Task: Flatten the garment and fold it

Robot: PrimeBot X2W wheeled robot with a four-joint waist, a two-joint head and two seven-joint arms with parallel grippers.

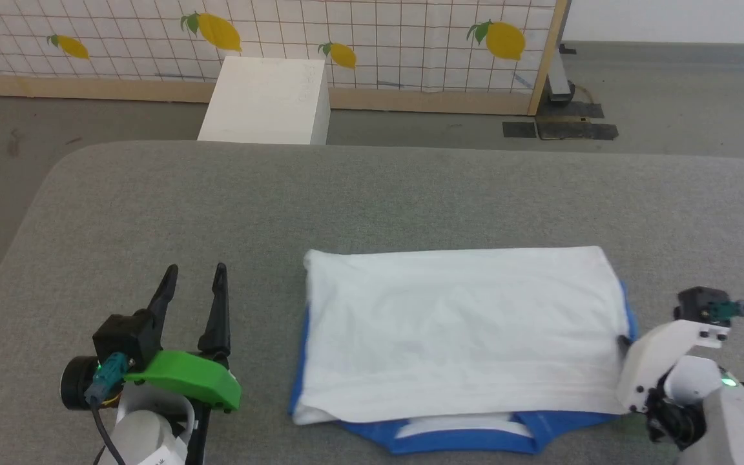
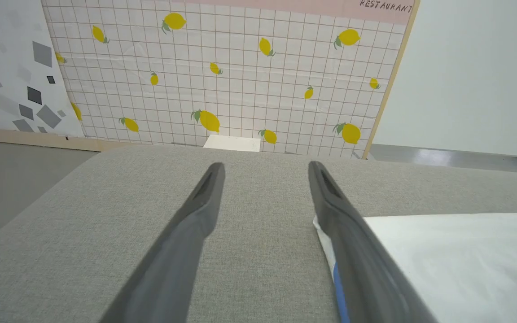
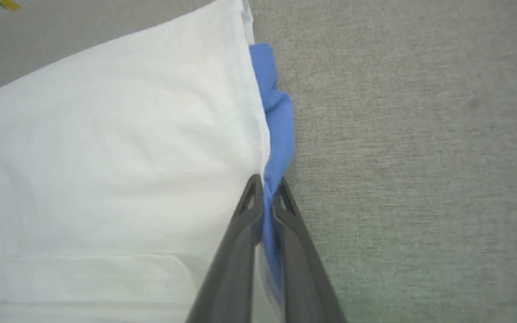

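Observation:
The garment (image 1: pixel 462 329) lies folded into a white rectangle on the grey surface, with blue cloth peeking out along its left, right and near edges. My right gripper (image 3: pixel 267 188) is shut on the blue cloth at the garment's (image 3: pixel 115 148) right edge; its fingers pinch that fold between them. In the head view the right gripper (image 1: pixel 624 341) shows at the garment's right side, mostly hidden behind its white wrist. My left gripper (image 1: pixel 194 274) is held open well above the bare surface to the left of the garment, nothing between its fingers (image 2: pixel 204 202). The garment's (image 2: pixel 456 260) left corner lies just beyond the right finger.
The grey padded surface (image 1: pixel 372 194) stretches wide around the garment. Beyond its far edge stand a white box (image 1: pixel 268 100) and a lemon-patterned tiled panel (image 1: pixel 346 39). Dark floor plates (image 1: pixel 559 126) lie at the back right.

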